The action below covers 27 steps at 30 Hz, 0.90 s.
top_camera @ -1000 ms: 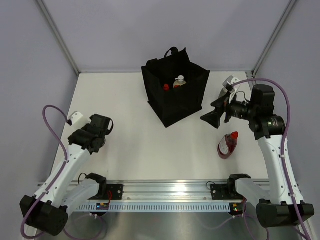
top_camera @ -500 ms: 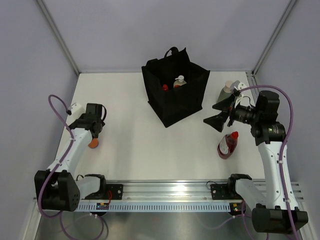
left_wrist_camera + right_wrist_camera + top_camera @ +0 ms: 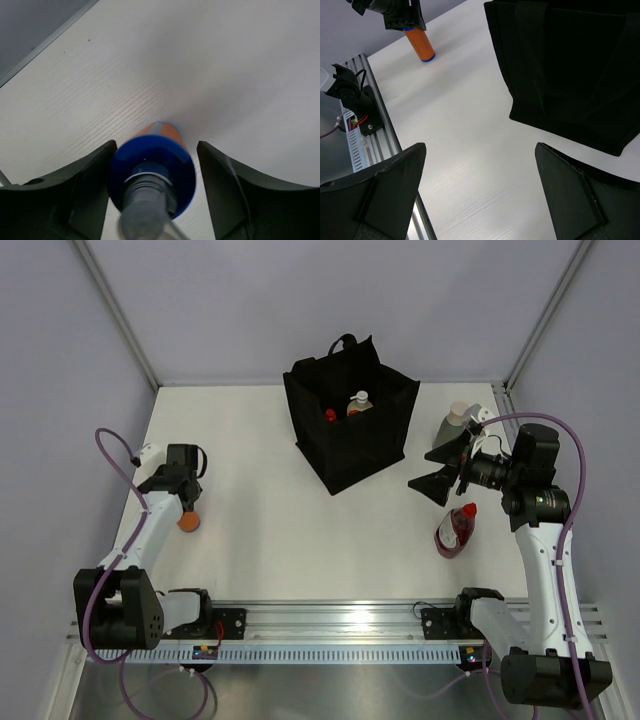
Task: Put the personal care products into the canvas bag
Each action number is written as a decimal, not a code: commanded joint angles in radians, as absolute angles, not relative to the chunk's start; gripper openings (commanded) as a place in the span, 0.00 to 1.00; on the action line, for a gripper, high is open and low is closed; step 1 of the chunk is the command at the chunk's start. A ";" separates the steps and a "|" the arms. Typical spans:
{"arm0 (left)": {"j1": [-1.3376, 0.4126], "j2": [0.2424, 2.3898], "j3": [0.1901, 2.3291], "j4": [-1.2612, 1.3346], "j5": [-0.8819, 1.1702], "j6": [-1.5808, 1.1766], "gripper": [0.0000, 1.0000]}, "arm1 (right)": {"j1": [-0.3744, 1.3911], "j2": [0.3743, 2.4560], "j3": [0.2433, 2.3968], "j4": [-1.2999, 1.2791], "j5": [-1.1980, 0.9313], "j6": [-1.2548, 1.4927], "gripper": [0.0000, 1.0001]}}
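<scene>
The left arm has swung outward from its folded pose and brought the left claw [image 3: 155,147] down over the orange bottle [image 3: 420,44]. This bottle stands on the desk [image 3: 270,530] at the far left, well apart from the canvas bag [image 3: 365,455]. In the left wrist view the fingers [image 3: 85,190] flank the bottle's blue collar [image 3: 150,165] closely on both sides. Whether they press on it cannot be told.

The right claw [image 3: 420,468] has shifted only slightly. It hangs spread wide and empty between the bag and the grey-green bottle [image 3: 453,426]. The dark red bottle [image 3: 455,530] stands on the desk just nearer the bases.

The bag stands upright at rear centre. A red-capped bottle [image 3: 331,415] and a cream bottle [image 3: 357,404] show inside it.

Judgement: the left arm is at the grasp step for the orange bottle. Three products remain outside the bag.
</scene>
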<state>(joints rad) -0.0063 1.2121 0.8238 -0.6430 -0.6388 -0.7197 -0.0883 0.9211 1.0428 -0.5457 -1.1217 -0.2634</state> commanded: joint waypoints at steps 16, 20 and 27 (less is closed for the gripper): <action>-0.003 0.971 0.871 -0.444 -0.085 -0.528 0.00 | -0.112 0.904 1.039 -0.515 -1.170 -0.267 1.00; -0.046 0.879 0.920 -0.358 0.093 -0.512 0.00 | -0.118 0.900 1.037 -0.518 -1.177 -0.271 1.00; -0.332 0.905 1.222 -0.288 0.080 -0.526 0.00 | -0.130 0.905 1.034 -0.518 -1.177 -0.275 1.00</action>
<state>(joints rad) -0.2245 0.9054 1.0374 -0.4973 0.0200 -0.5312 -0.1173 0.9165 1.0370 -0.5446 -1.1465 -0.2657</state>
